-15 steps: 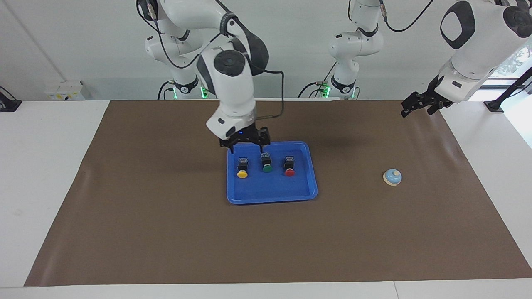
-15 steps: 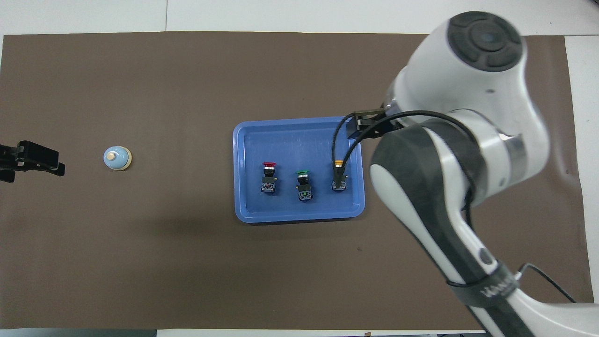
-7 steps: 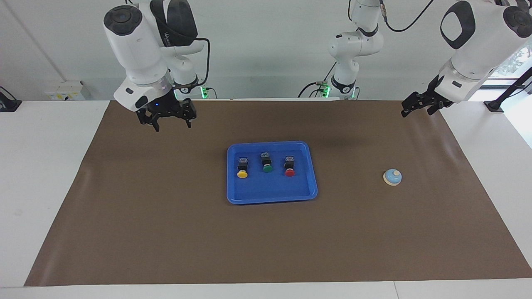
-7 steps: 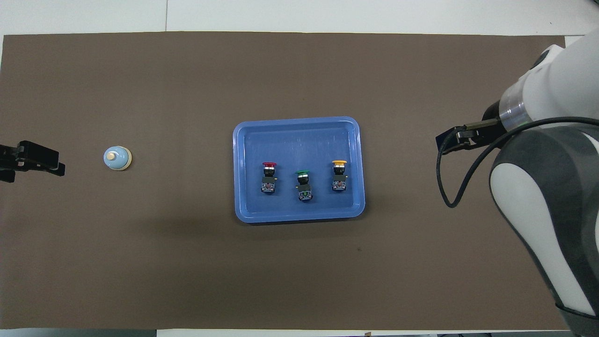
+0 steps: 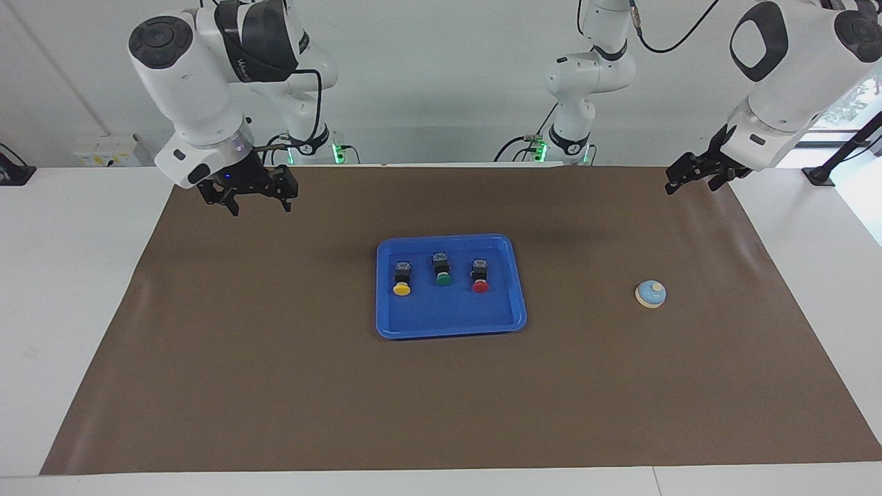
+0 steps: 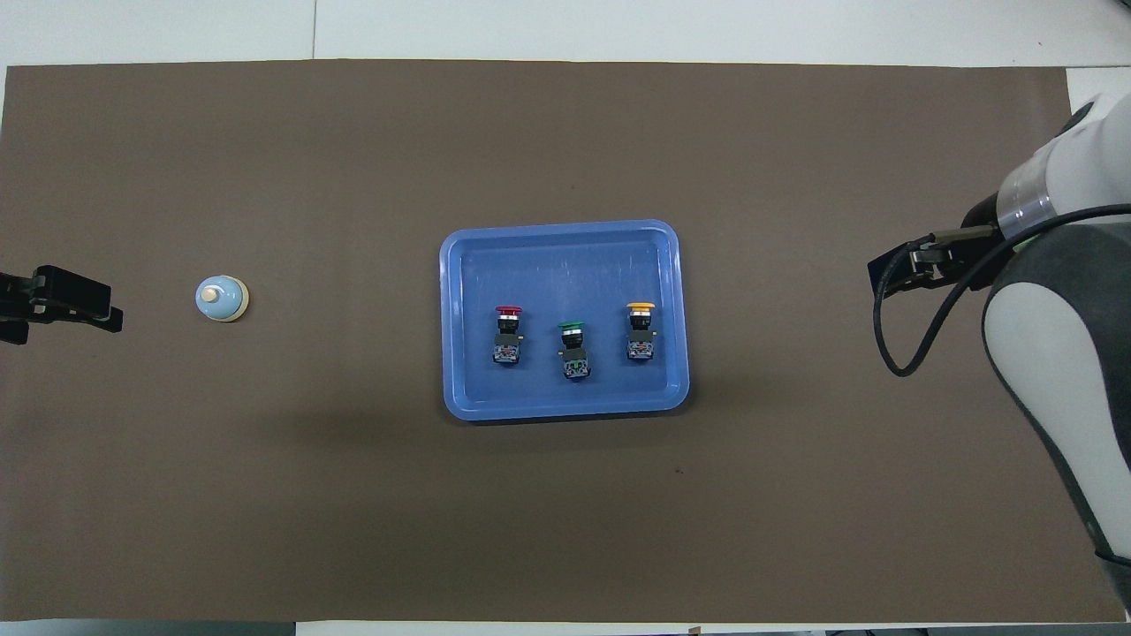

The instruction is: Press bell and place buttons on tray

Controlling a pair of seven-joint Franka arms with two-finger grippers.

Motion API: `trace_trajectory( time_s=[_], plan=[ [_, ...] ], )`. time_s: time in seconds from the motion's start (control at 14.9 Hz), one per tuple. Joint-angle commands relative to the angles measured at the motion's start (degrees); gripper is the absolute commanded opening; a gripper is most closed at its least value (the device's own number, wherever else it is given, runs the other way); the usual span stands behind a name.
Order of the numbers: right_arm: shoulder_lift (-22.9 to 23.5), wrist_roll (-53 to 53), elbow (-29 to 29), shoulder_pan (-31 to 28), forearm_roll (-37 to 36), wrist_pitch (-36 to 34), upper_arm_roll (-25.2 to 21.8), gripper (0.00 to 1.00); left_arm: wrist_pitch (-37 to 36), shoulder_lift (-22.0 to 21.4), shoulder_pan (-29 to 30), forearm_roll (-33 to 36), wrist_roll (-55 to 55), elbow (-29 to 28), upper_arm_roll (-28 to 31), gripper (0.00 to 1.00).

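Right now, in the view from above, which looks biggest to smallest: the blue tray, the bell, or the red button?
1. blue tray, by far the biggest.
2. bell and red button look about alike, so I won't rank them.

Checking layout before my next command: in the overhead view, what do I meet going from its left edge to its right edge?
left gripper → bell → tray with red button, green button, yellow button → right gripper.
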Motion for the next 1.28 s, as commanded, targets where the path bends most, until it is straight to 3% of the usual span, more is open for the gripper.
trace_trajectory(
  time_s=[0.0, 1.21],
  plan=[
    [-1.46, 0.09, -1.25, -3.08, -0.59, -0.67, 0.87, 1.00, 0.50, -1.24, -0.39, 0.11, 0.00, -1.09, 0.29, 1.00],
    [-1.55, 0.00, -1.16, -3.62, -0.59, -0.67, 0.95, 1.00, 0.41, -1.24, -0.39, 0.11, 0.00, -1.09, 0.29, 1.00]
  ],
)
